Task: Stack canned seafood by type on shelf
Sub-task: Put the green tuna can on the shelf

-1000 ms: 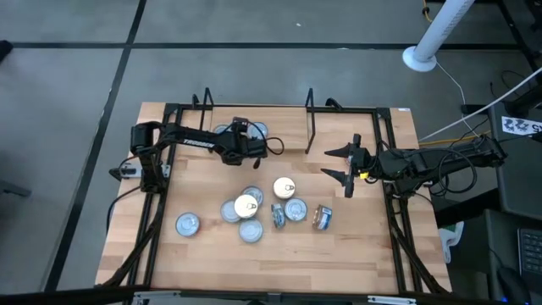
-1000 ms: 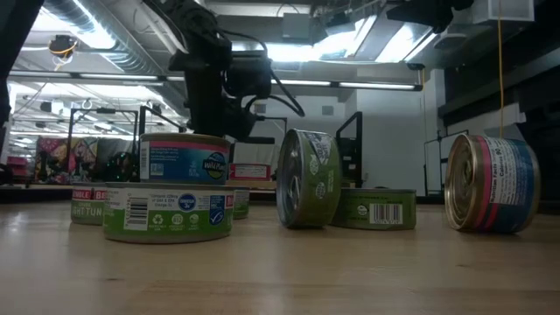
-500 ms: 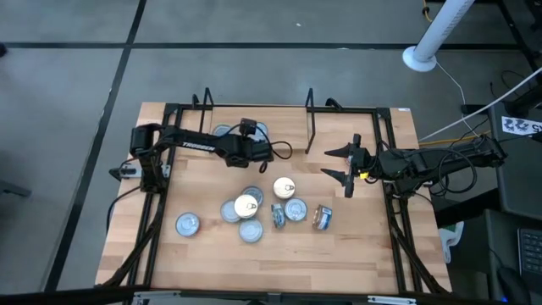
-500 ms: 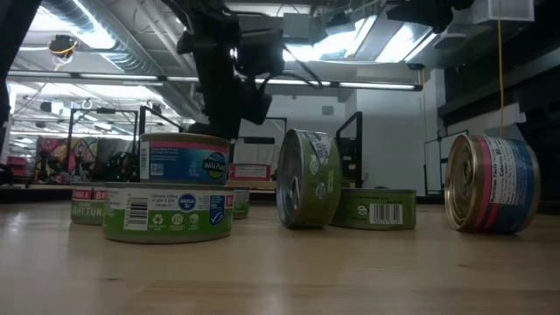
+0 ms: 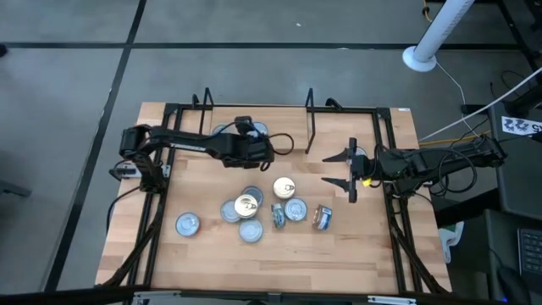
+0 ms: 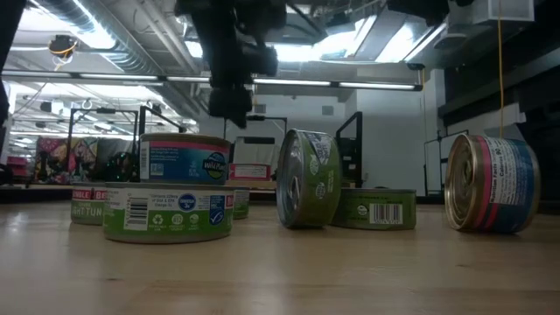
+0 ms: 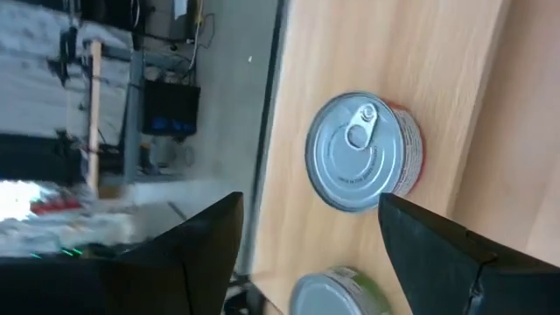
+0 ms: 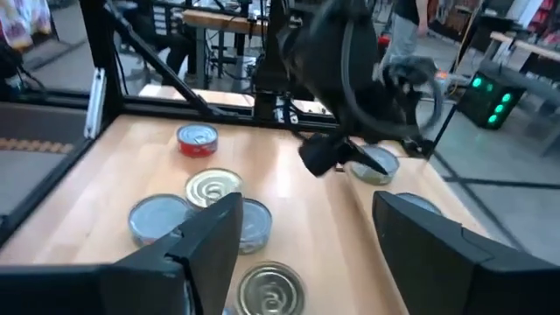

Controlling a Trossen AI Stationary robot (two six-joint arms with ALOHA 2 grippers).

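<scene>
Several cans of seafood lie in a cluster mid-table: a gold-lidded can (image 5: 246, 204) stacked on another, a silver-lidded can (image 5: 284, 188), and two on their rims (image 6: 308, 179) (image 6: 490, 184). A red-labelled can (image 7: 363, 153) lies alone near the front left. Two cans (image 5: 222, 131) (image 5: 258, 130) rest at the shelf (image 5: 309, 123) of black wire uprights at the far edge. My left gripper (image 5: 257, 152) hangs open above the shelf, by its two cans, nothing between its fingers (image 7: 437, 254). My right gripper (image 5: 350, 171) waits open at the right.
Black frame rails (image 5: 152, 220) run along the table's left and right sides and its far edge. Bare wood lies along the near edge (image 5: 279, 263) and between the cluster and my right gripper. A white post (image 5: 432, 38) stands beyond the table.
My left gripper has risen higher by the shelf's cans, shifted a little toward the table's right edge and rolled about its own line. Its fingers have stayed open. No can has moved.
</scene>
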